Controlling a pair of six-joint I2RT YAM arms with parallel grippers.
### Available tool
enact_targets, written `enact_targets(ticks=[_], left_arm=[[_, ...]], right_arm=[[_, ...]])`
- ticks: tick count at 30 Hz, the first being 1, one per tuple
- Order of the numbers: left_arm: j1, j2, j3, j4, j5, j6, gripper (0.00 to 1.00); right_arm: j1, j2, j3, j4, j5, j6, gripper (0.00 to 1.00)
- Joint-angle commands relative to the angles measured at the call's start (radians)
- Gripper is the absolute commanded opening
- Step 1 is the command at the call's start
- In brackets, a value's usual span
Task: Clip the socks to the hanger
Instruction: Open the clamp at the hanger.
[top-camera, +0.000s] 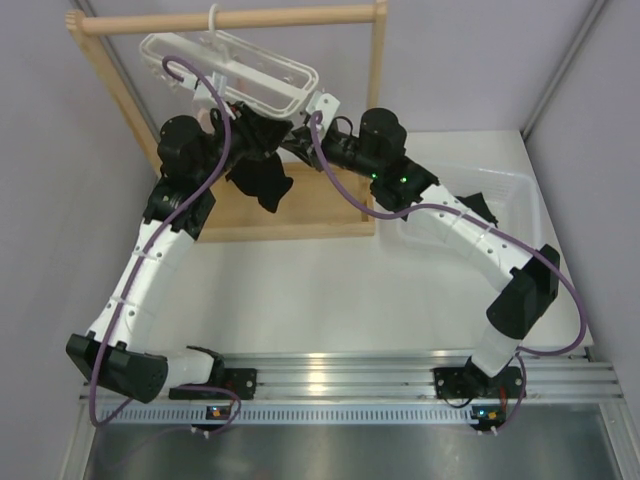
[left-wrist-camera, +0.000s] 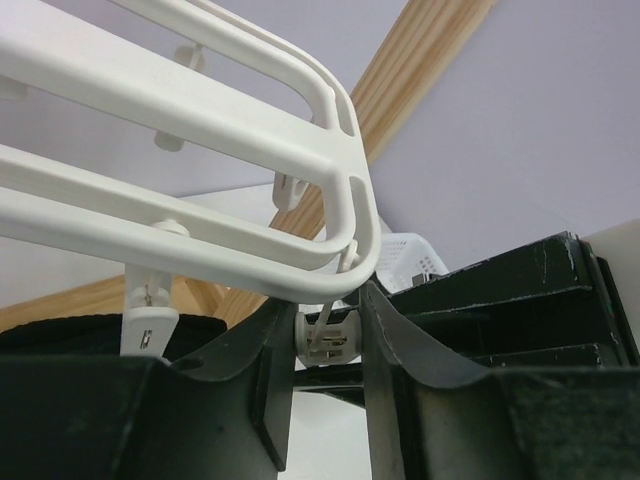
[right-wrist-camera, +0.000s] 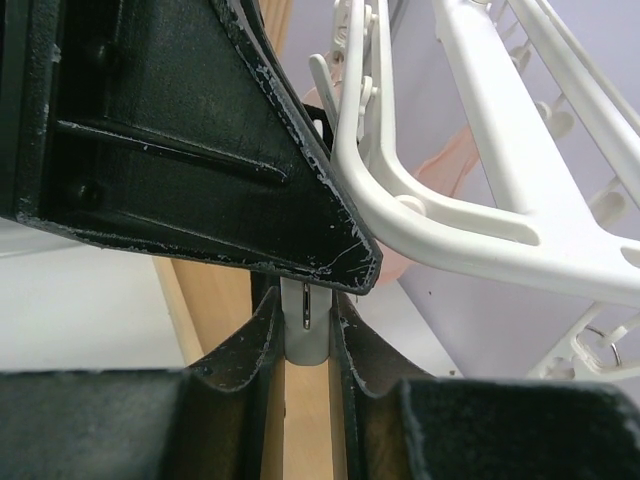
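The hanger (left-wrist-camera: 180, 105) hung by its hook from the rod (top-camera: 230, 20), well above the worktop (top-camera: 330, 290), with both arms raised to its near end. The left fingers (left-wrist-camera: 250, 360) were clenched on the end clip (left-wrist-camera: 325, 338), one pad on each side of it. The right fingers (right-wrist-camera: 240, 350) were pinched tight on the same clip (right-wrist-camera: 305, 320), close by the left arm's black finger.

A sock (top-camera: 262, 185) drooped below that end of the hanger, between the two wrists. It seemed to hang from the next clip (left-wrist-camera: 150, 325), though the wrist view showed only a dark edge of fabric there.

The main risk was the hanger itself. It swung free on its hook, so two arms squeezing at the same end could tilt it or tug it off the rod. The end clip looked small and rounded, so the left fingers could slip off it if the hanger swayed. The two wrists were also crowded together, and a careless move might knock one against the other or jog the sock loose.
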Motion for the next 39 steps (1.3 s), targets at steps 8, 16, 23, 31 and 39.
enact_targets(ticks=[8,16,23,31,39], left_arm=[[0.010,-0.021,-0.008,0.030,0.005,-0.023,0.00],[0.014,-0.013,-0.008,0.039,0.030,-0.028,0.00],[0.014,-0.016,-0.006,0.032,0.056,-0.029,0.00],[0.014,-0.042,-0.029,0.013,0.059,-0.028,0.35],[0.014,-0.062,-0.046,0.010,0.037,-0.022,0.40]], right_arm=[[0.011,-0.032,0.047,0.027,0.020,0.001,0.29],[0.000,-0.052,0.009,0.048,0.014,-0.002,0.41],[-0.001,-0.014,0.056,0.044,-0.021,0.001,0.17],[-0.003,-0.011,0.066,0.045,-0.006,0.018,0.00],[-0.003,-0.008,0.073,0.047,-0.003,0.038,0.00]])
